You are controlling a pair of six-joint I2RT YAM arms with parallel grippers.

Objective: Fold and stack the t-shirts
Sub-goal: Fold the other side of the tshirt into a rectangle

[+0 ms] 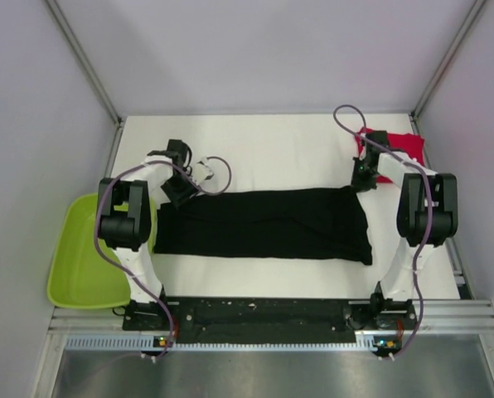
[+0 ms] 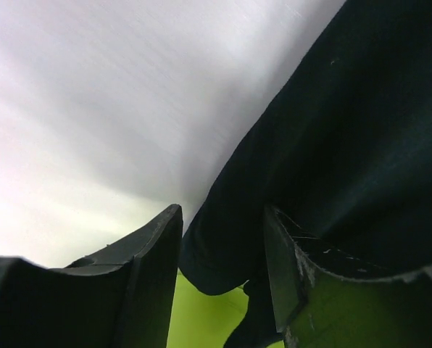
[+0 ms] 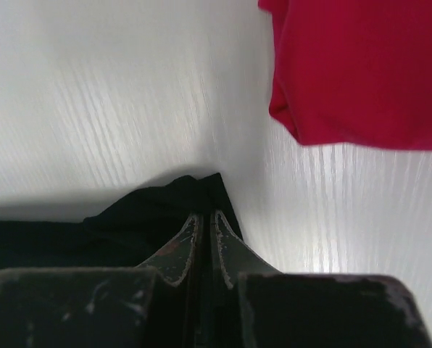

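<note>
The black t-shirt (image 1: 263,224) lies folded into a long strip across the middle of the table. My left gripper (image 1: 179,191) is at its far left corner. In the left wrist view the left gripper (image 2: 222,210) is open, with the black cloth's (image 2: 346,145) edge lying between the spread fingers (image 2: 154,250). My right gripper (image 1: 363,178) is at the strip's far right corner. In the right wrist view the right gripper (image 3: 204,214) is shut on that corner of the black shirt (image 3: 129,225). The red t-shirt (image 1: 394,151) lies folded at the far right; it also shows in the right wrist view (image 3: 361,72).
A lime-green tray (image 1: 81,265) sits off the table's left edge, beside the left arm; it shows under the cloth in the left wrist view (image 2: 209,319). Grey walls close the sides and back. The white table (image 1: 280,149) lies beyond the shirt.
</note>
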